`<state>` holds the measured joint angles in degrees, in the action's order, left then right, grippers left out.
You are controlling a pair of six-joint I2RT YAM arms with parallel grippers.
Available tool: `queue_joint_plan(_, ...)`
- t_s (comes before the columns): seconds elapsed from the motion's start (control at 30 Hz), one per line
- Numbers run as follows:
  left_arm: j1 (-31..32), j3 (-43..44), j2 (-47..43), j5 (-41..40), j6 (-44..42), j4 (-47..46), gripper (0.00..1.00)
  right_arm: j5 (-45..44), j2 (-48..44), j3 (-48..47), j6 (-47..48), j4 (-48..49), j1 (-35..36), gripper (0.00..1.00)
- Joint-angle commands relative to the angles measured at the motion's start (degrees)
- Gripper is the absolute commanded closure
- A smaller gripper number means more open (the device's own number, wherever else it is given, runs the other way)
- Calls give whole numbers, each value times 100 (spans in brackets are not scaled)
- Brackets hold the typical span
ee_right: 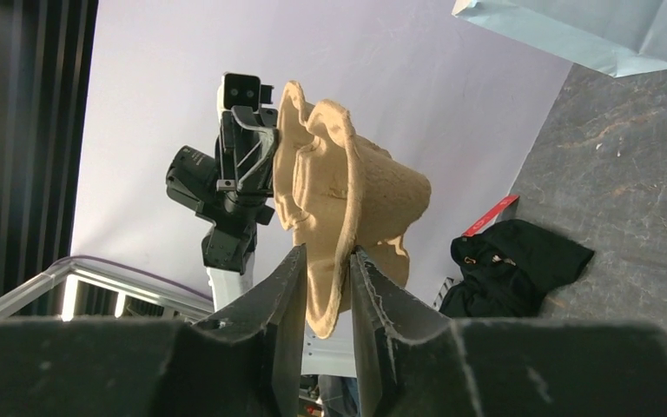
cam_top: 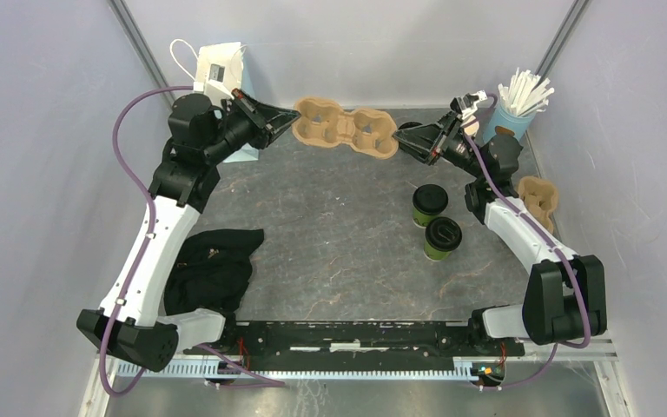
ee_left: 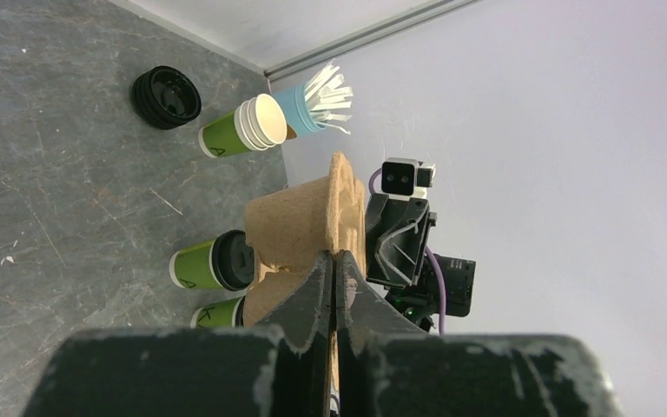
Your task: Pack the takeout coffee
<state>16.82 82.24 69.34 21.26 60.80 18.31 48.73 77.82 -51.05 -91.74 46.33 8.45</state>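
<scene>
I have the left gripper [cam_top: 288, 124] clamped on the left end of the pulp cup carrier [cam_top: 347, 130]. In the left wrist view its jaws are pressed together on the thin cardboard edge. The right gripper [cam_top: 402, 143] is at the carrier's right end. In the right wrist view its fingers [ee_right: 291, 278] sit on either side of the rim and are still closing on it, so I don't read that as a grip yet.

The two-pocket carrier spans the gap between both tools at the far middle of the table [cam_top: 330, 252], with its pockets facing up.

The takeout coffee is not in it. Both lidded cups stand upright on the table to the right of centre, nearer than the carrier. The far cup [cam_top: 429, 205] and the near cup [cam_top: 442, 237] are just beside each other.

A spare carrier [cam_top: 538, 198] lies by the right arm, and a blue cup of white stirrers [cam_top: 517, 109] stands in the far right corner. A black cloth [cam_top: 213, 269] is bunched at the near left.
</scene>
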Motion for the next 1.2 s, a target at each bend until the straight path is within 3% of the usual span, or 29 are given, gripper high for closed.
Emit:
queue_joint_plan(0.0,-30,-12,-159,206,183,-312,98,-134,30,-221,-216,483,-21,70)
queue_joint_plan(0.3,-30,-89,-167,190,182,-352,98,-140,16,-165,-274,605,49,84)
queue_joint_plan(0.43,-30,-116,-150,106,103,-283,98,-97,-36,-203,-59,448,47,100)
queue_joint_plan(0.47,-30,-66,-143,1,22,-126,96,-69,-70,-217,88,265,49,100)
queue_joint_plan(0.5,-30,24,-125,-178,-97,149,90,-36,-104,-236,274,73,46,100)
queue_joint_plan(0.63,-103,605,74,-974,-722,1497,44,-92,-441,-508,1675,-1760,10,100)
queue_joint_plan(0.77,-468,1534,604,-1544,-1469,2350,20,-276,-639,-1474,3638,-4340,-49,100)
queue_joint_plan(0.83,-739,2114,1033,-1710,-1685,2635,15,-547,-699,-2036,4905,-5845,-46,100)
queue_joint_plan(0.9,-941,2619,1450,-1967,-1895,2713,11,-757,-811,-2251,5612,-6621,-47,100)
queue_joint_plan(1.17,-1473,3905,2825,-2937,-3072,1798,5,-581,-1335,-2123,6187,-7354,-53,100)
